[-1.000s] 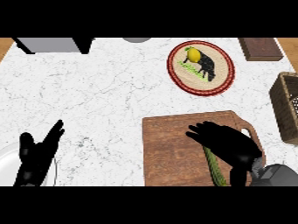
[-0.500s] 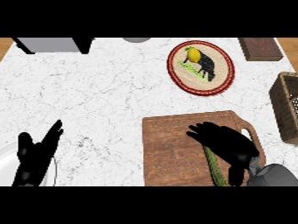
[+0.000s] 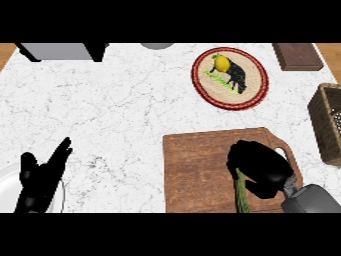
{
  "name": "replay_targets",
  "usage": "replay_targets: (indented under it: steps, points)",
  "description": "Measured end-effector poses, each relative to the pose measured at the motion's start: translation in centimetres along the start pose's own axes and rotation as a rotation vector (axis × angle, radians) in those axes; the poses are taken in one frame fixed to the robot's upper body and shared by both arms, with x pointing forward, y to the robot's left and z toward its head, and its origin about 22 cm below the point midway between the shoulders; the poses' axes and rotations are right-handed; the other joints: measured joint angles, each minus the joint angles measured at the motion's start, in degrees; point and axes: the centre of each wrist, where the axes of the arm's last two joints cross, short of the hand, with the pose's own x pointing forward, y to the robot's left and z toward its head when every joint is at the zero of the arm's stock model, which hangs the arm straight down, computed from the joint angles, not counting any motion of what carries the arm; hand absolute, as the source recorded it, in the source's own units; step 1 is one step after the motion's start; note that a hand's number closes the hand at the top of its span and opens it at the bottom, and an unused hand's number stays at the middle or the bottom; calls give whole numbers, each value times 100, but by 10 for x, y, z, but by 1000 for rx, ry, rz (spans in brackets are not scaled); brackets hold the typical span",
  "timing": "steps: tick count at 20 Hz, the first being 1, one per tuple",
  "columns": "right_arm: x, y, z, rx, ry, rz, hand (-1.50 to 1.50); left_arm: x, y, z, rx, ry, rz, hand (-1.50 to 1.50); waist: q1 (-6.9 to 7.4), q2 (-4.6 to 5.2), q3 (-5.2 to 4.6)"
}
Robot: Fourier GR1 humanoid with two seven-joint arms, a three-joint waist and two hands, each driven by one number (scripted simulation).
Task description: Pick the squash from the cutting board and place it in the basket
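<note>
Squash (image 3: 241, 192) lies on the cutting board (image 3: 199, 170), partly beneath the right hand (image 3: 258, 165), whose fingers curl down over it, apparently touching.

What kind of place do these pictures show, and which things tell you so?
Most likely a kitchen counter: a white marble-patterned top carries a wooden cutting board with a green squash on it, a wicker basket at the right edge, and a decorated placemat.

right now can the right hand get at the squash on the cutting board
Probably yes. The right hand is already over the squash on the cutting board, fingers curled down beside it, with nothing between them. Whether it actually grips the squash can't be told.
</note>
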Motion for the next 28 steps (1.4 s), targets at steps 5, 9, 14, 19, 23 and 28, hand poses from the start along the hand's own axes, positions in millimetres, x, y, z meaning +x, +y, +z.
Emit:
replay_targets:
  steps: [5, 9, 14, 19, 23, 28]
  points:
    - [-2, 0, -2, -21, 15, 23, 150, -2, 3, -2, -5, 3, 1, 0, -7, -5, 6]
    - [18, 1, 2, -42, 228, -69, 150, -4, 6, 3, 21, 27, 12, 0, -183, -41, 5]
    - [52, -17, 12, -133, 508, -165, 150, -9, 12, 9, 44, 37, 16, 0, -328, -66, -1]
    - [87, -54, 36, -382, 604, -364, 150, -8, 15, 11, 42, 31, 18, 0, -311, -43, 9]
    - [103, -85, 67, -692, 562, -589, 150, -8, 12, 11, 38, 26, 21, 0, -300, -38, 16]
    - [115, -122, 95, -913, 607, -685, 150, -5, 10, 8, 27, 22, 8, 0, -206, -17, -3]
